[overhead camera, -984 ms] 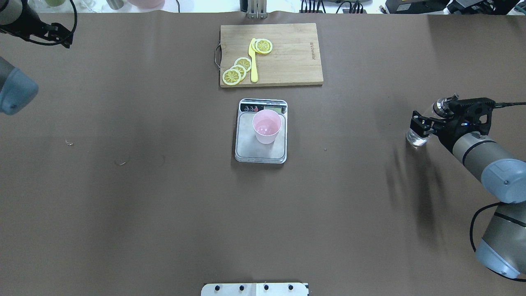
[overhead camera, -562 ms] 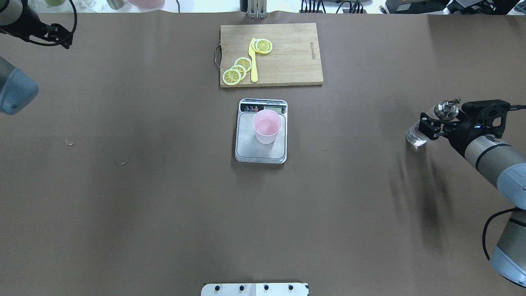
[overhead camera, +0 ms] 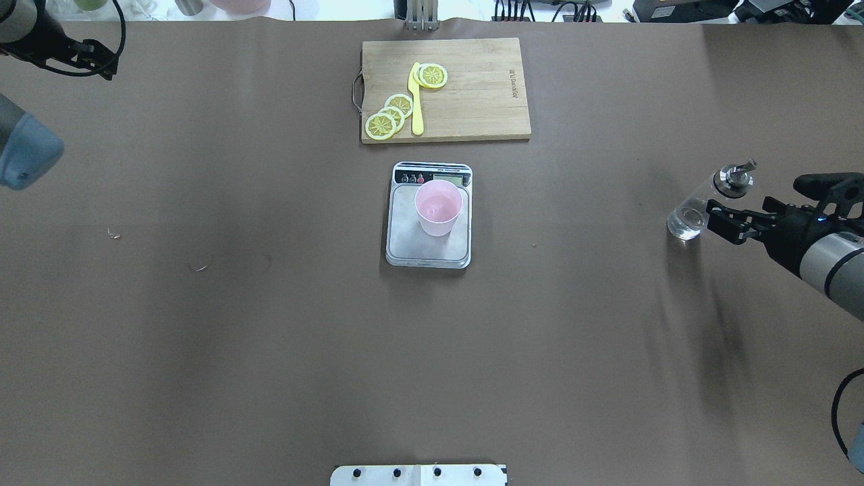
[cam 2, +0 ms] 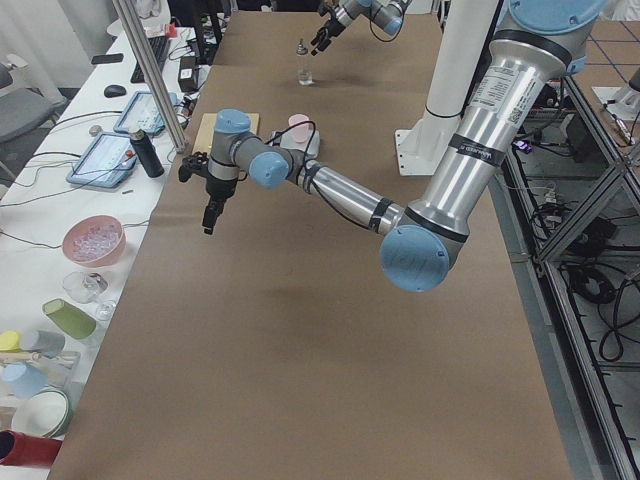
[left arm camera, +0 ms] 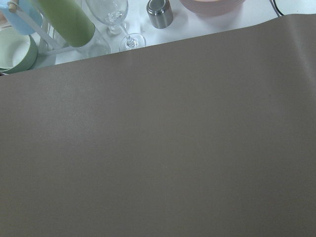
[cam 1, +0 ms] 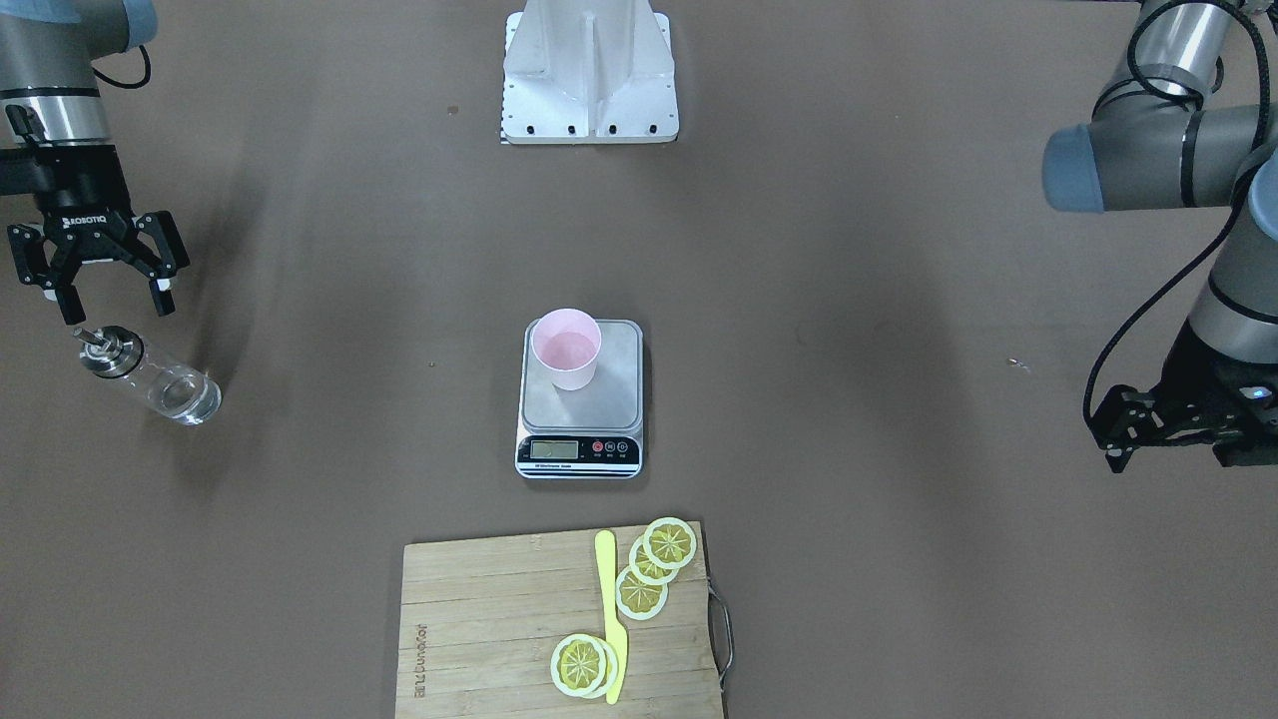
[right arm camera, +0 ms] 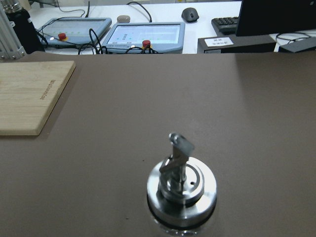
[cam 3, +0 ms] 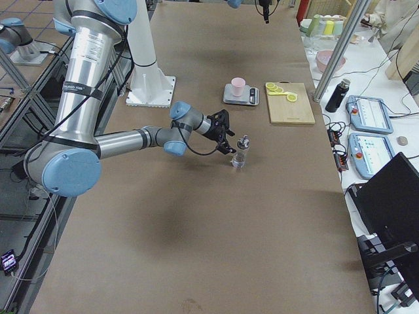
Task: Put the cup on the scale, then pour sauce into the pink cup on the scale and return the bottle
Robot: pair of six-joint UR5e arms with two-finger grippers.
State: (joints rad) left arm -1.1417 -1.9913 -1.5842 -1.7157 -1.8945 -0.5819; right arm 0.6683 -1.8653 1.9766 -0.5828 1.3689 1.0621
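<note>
The pale pink cup (overhead camera: 439, 209) stands upright on the scale (overhead camera: 428, 255) at mid-table, also in the front-facing view as cup (cam 1: 566, 350) on scale (cam 1: 611, 394). The clear glass bottle (overhead camera: 698, 206) with its metal spout stands upright on the table at the far right, free of any grip. My right gripper (overhead camera: 721, 223) is open, a short way off the bottle toward the table's right edge; the front-facing view shows the gripper (cam 1: 113, 300) spread above the bottle (cam 1: 155, 377). The right wrist view looks down on the bottle's cap (right arm camera: 181, 185). My left gripper (cam 1: 1108, 439) hangs open and empty at the far left.
A wooden cutting board (overhead camera: 479, 101) with lemon slices (overhead camera: 395, 111) and a yellow knife (overhead camera: 416, 101) lies beyond the scale. The robot's white base plate (cam 1: 589, 70) sits at the near table edge. Glasses and bowls (left arm camera: 118, 19) crowd the bench beyond the far edge, at the left.
My right gripper has let go of the bottle and drawn back toward the right edge. The bottle stays upright where it was set. Cup, scale and left arm are unchanged.
</note>
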